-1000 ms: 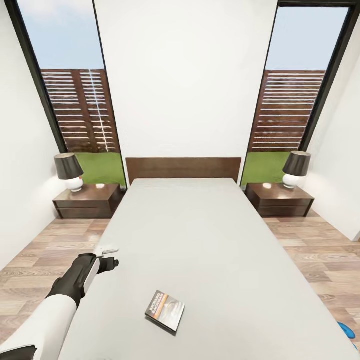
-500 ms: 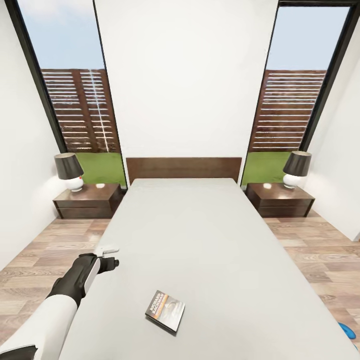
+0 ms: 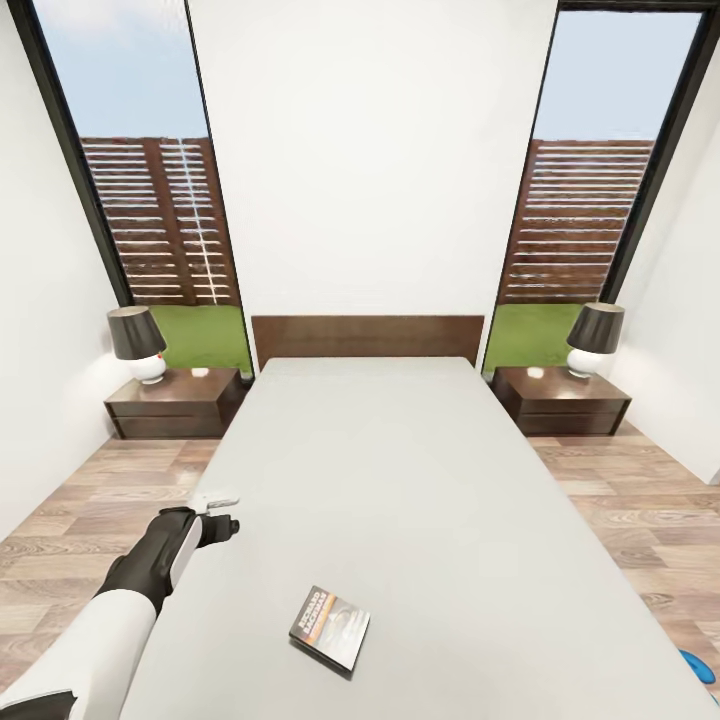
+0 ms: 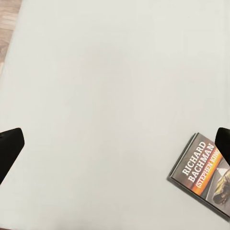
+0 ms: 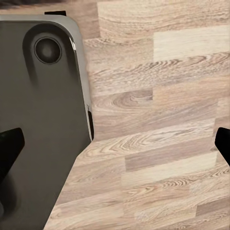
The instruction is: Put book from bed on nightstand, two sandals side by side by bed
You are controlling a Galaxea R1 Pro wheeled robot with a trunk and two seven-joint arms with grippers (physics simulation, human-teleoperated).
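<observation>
The book [image 3: 330, 627] lies flat on the off-white mattress of the bed [image 3: 400, 470], near its front left part; its cover reads "RICHARD BACHMAN" [image 4: 203, 175]. My left gripper [image 3: 221, 510] hangs open above the mattress's left edge, left of and beyond the book, holding nothing. In the left wrist view its fingertips [image 4: 9, 148] stand wide apart, the left one over bare mattress, the right one over the book's edge. A blue sandal [image 3: 699, 663] peeks in on the floor right of the bed. Two nightstands [image 3: 175, 402] [image 3: 562, 398] flank the headboard. My right gripper [image 5: 115, 143] is open over the wood floor.
A lamp [image 3: 137, 343] stands on the left nightstand and another lamp [image 3: 592, 340] on the right one. Tall dark-framed windows [image 3: 140, 180] flank the white wall. Wood floor [image 3: 70, 540] runs along both sides of the bed. The robot's grey base [image 5: 38, 124] shows beside the right gripper.
The whole picture has shifted slightly, so the camera has moved a little. The book, the left arm and its open gripper keep their places.
</observation>
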